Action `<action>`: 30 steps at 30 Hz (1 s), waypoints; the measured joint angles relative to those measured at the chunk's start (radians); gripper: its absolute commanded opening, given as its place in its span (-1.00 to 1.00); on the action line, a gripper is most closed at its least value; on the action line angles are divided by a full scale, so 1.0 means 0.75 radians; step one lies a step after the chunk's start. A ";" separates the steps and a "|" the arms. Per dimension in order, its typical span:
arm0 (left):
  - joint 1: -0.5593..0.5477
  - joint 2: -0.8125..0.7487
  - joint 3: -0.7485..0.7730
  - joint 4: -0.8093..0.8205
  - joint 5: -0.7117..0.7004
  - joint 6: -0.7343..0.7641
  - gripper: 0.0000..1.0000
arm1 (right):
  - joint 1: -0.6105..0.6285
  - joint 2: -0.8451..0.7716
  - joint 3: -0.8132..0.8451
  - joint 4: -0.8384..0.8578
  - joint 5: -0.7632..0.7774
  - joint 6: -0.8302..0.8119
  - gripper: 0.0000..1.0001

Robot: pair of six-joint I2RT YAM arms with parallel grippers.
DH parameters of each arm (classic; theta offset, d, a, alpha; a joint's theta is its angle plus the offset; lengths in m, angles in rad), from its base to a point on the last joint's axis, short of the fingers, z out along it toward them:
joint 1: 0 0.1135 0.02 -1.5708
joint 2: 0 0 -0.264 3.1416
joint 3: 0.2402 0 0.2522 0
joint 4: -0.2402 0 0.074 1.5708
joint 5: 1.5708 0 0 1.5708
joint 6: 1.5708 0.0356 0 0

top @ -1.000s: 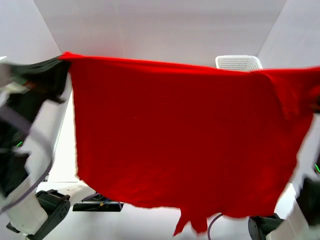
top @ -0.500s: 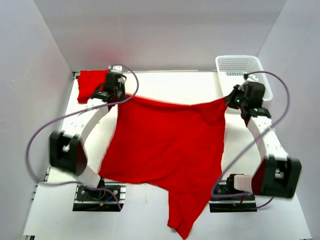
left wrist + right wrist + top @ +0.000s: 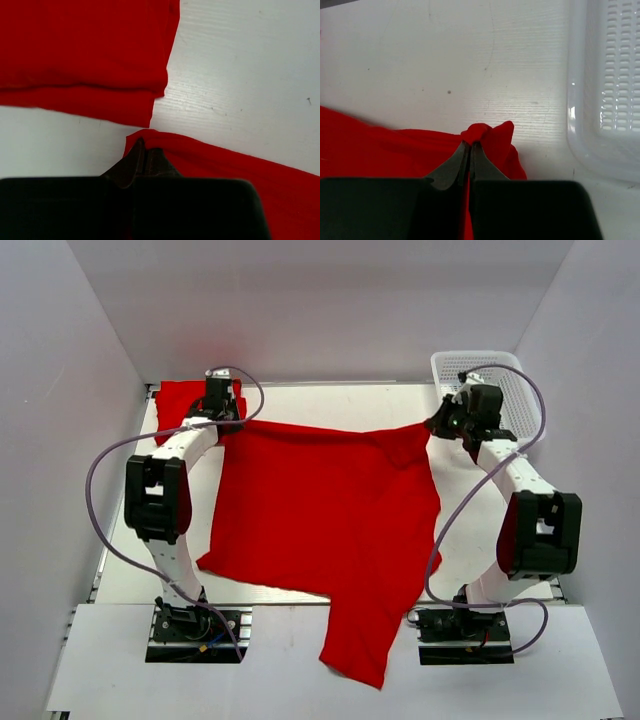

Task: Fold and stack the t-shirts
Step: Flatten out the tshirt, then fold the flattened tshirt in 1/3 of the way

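Since a second ago the red t-shirt [image 3: 320,505] has dropped and now lies spread on the surface [image 3: 340,400]. The left claw [image 3: 145,150] and right claw [image 3: 470,145] both pinch its far corners, left just beside the folded shirt [image 3: 85,45], right near the basket [image 3: 577,140].

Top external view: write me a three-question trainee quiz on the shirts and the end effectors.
1. True or false: the left end effector and right end effector are both shut on the spread t-shirt.
2. The folded shirt lies: A) far left corner, B) between the arm bases, C) near right corner.
3. Fill in: the white basket stands at the far ____ corner.
Key: 1 true; 2 A; 3 right.
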 measured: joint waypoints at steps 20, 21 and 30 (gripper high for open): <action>0.019 0.074 0.074 -0.013 0.116 0.131 -1.00 | 0.091 0.176 0.312 -0.329 0.267 0.007 -1.00; 0.019 0.037 0.054 -0.025 0.115 0.133 -1.00 | 0.093 0.153 0.312 -0.374 0.272 0.016 -1.00; 0.019 -0.315 -0.139 -0.071 0.081 0.141 -1.00 | 0.106 -0.191 0.176 -0.733 0.283 0.143 -1.00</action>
